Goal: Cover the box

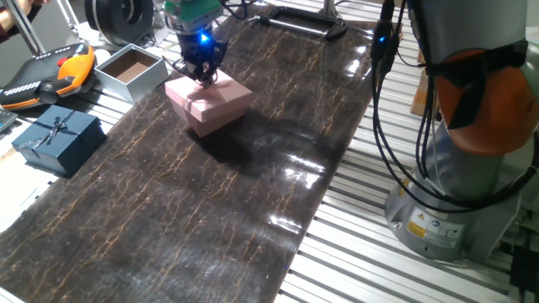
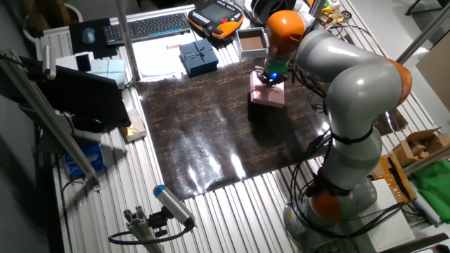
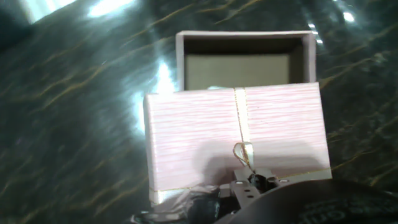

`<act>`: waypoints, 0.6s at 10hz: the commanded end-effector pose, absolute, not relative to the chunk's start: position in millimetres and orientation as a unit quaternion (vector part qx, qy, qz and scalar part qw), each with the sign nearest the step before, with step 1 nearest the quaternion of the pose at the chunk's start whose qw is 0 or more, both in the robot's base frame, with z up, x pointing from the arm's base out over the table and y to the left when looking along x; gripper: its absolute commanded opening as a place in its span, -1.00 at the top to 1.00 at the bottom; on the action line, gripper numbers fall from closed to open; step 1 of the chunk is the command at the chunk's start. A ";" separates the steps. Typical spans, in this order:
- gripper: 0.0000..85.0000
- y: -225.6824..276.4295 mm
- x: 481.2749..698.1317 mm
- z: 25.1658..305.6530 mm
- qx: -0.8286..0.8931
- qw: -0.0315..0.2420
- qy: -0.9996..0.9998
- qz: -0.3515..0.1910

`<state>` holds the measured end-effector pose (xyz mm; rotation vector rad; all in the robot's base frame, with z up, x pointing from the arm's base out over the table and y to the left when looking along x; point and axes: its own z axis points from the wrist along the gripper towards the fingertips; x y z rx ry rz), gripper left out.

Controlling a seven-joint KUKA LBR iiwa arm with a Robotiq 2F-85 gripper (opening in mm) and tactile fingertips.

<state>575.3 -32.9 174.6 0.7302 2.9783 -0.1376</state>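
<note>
The pale pink box (image 3: 244, 42) stands on the dark mat, its far half open and showing a dark inside. The matching pink lid (image 3: 205, 140), with a thin gold ribbon line and bow mark, lies partly over the box's near half, shifted toward the camera. My gripper (image 3: 249, 185) is shut on the lid's ribbon bow. In one fixed view the gripper (image 1: 202, 74) is right above the lid (image 1: 221, 94) and the box (image 1: 217, 119). In the other fixed view the gripper (image 2: 271, 77) is over the box (image 2: 268, 97).
A grey box with a brown inside (image 1: 130, 71) and a dark blue box with a bow (image 1: 57, 139) sit on the slatted table left of the mat. An orange-and-black pendant (image 1: 46, 74) lies behind them. The arm's base (image 1: 459, 194) stands at the right.
</note>
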 end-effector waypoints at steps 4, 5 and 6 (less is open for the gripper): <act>0.98 -53.9 581.3 164.6 0.259 0.040 0.963 -0.055; 0.98 -57.3 583.4 163.4 0.261 0.041 0.963 -0.057; 0.98 -60.8 585.7 162.5 0.258 0.040 0.964 -0.058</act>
